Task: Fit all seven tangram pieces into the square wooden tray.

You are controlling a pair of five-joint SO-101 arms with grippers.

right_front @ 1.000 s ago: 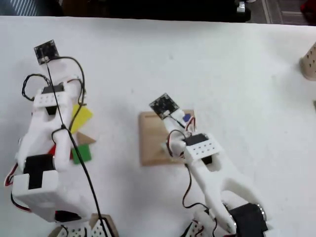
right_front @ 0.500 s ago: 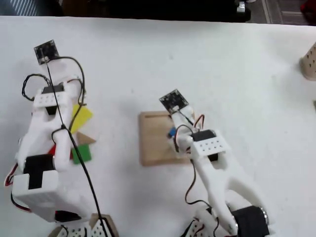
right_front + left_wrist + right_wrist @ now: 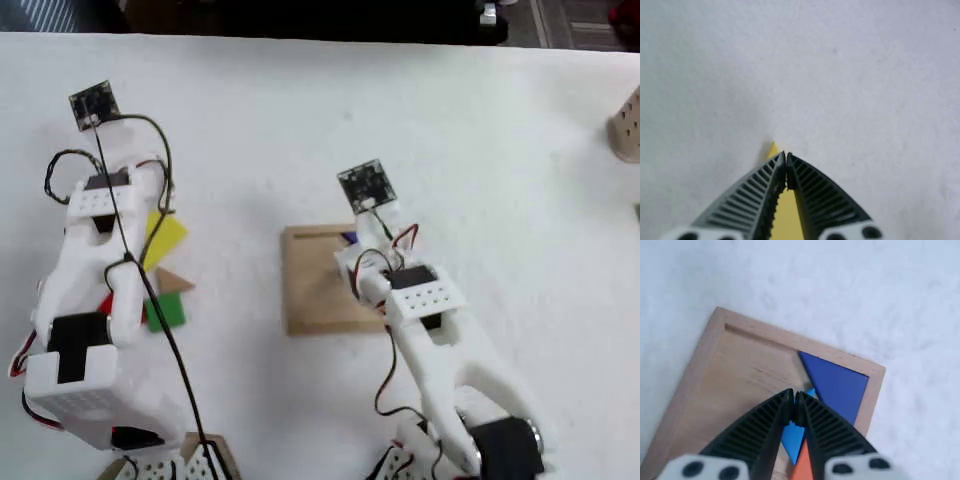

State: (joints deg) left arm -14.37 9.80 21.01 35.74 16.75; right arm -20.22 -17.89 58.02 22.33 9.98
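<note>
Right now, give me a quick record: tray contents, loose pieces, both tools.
tray: on table, mostly bare wood
in tray: dark blue triangle, light blue piece, orange piece, grouped at one side
loose on table, apart from tray: yellow piece, tan piece, green piece, red piece
left tool: shut, nothing held, above the yellow piece's tip
right tool: shut, nothing held, above the light blue piece
</note>
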